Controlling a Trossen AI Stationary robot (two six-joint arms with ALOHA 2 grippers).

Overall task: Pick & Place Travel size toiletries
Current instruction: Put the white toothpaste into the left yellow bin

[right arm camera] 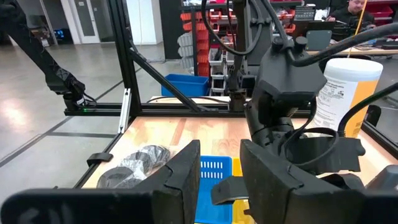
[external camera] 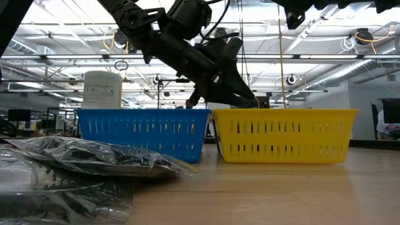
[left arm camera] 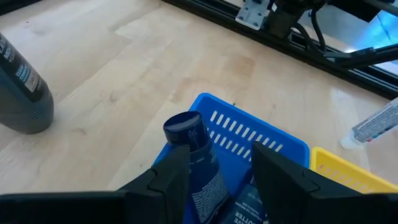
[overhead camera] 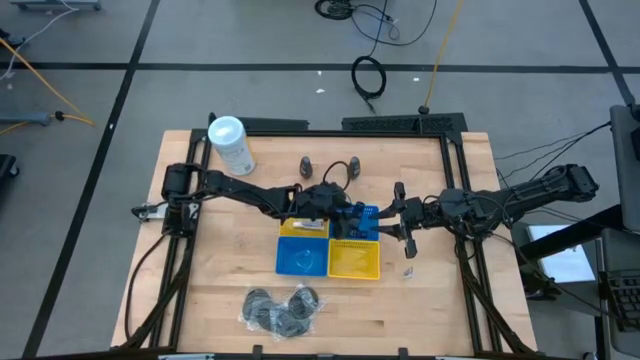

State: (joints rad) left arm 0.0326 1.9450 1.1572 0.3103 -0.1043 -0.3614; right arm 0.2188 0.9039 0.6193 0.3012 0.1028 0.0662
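wooden table point(overhead camera: 200, 290), two arms, one white canister point(overhead camera: 231, 145) far behind blue basket point(overhead camera: 302, 258), two blue and two yellow baskets point(overhead camera: 355, 260) touching, pile of wrapped discs point(overhead camera: 283, 308) in front, two dark cone bottles point(overhead camera: 306, 165) behind, left gripper point(left arm camera: 214, 171) above blue basket, jaws apart around blue tube point(left arm camera: 199, 158), not clamped, right gripper point(right arm camera: 217, 168) beside back blue basket, jaws apart, empty, one pale tube point(overhead camera: 409, 270) near it

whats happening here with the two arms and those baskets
The left hand sits over a blue basket, its fingers either side of a dark blue mini bottle lying in that basket; whether it grips is unclear. The right hand waits beside the back blue basket. Two dark cone bottles stand behind the baskets, wrapped dark discs lie in front, and a small pale tube lies right of the front yellow basket.
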